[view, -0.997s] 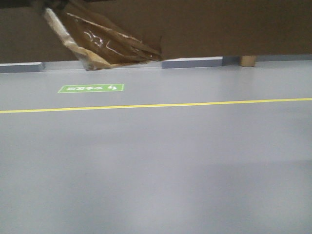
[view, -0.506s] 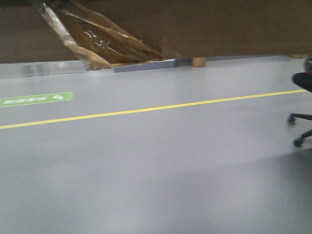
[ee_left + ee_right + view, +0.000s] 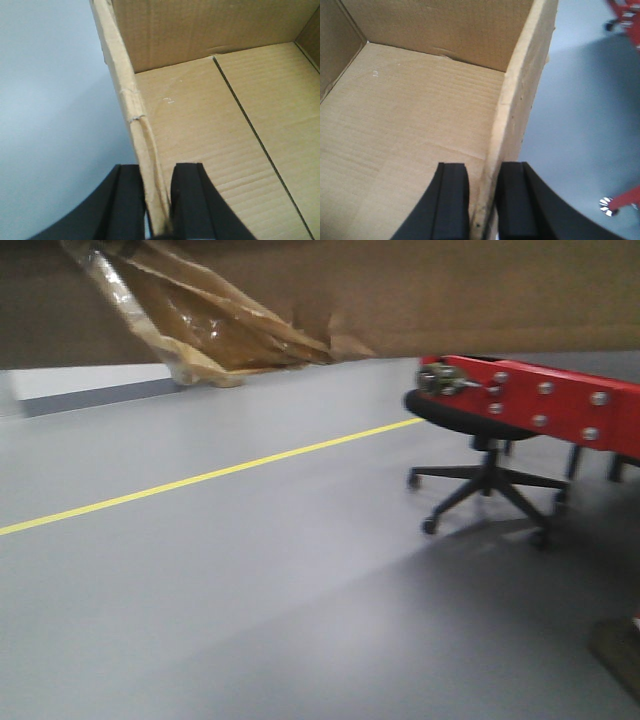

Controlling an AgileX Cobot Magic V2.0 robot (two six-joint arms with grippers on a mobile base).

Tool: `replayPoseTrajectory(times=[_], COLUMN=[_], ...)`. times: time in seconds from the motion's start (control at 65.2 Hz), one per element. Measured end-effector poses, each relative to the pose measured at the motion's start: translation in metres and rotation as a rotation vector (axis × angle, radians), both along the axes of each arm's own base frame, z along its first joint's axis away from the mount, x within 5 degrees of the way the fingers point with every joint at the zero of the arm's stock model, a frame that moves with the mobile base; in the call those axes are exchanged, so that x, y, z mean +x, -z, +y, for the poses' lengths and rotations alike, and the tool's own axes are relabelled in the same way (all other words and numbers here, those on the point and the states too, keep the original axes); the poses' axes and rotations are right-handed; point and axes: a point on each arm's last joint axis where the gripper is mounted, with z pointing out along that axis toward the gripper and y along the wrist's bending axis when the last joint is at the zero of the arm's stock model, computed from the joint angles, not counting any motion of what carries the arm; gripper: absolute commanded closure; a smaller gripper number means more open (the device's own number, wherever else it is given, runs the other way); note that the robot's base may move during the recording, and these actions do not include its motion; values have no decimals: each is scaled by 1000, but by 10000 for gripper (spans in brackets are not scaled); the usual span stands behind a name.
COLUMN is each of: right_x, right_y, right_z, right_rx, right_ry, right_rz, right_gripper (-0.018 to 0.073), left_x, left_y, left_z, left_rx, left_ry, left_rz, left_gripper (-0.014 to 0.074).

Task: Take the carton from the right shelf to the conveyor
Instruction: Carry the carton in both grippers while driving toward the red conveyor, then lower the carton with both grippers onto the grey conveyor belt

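left claw (image 3: 156, 175) clamped on carton (image 3: 210, 130) left wall, ply peeling there | carton: empty, light I judge, thin walls flex, hold both rims evenly; hangs above floor (image 3: 250, 590) between claws | right claw (image 3: 482, 172) clamped on right wall | conveyor (image 3: 545, 400) red rim ahead-right, near

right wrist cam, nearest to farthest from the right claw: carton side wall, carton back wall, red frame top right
1. side wall, pinched in the right claw
2. back wall, ahead across the carton
3. red frame, top right, out past the carton
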Motion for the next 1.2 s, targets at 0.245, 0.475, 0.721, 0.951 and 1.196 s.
replayPoseTrajectory(times=[0.245,0.475,0.721,0.951,1.196], right_x=[0,0,0,0,1], right_y=[0,0,0,0,0], right_z=[0,0,0,0,0], right_rx=[-1,0,0,0,6], right_ry=[0,0,0,0,0], right_rz=[1,1,-1,-1,-9], right_gripper=[627,627,627,627,627], left_x=[0,0,0,0,3], left_y=[0,0,0,0,-1], left_z=[0,0,0,0,3], left_rx=[0,0,0,2,38], left_ry=[0,0,0,-1,-25], left_rz=[0,0,0,-3,-32], left_gripper=[611,611,611,611,611])
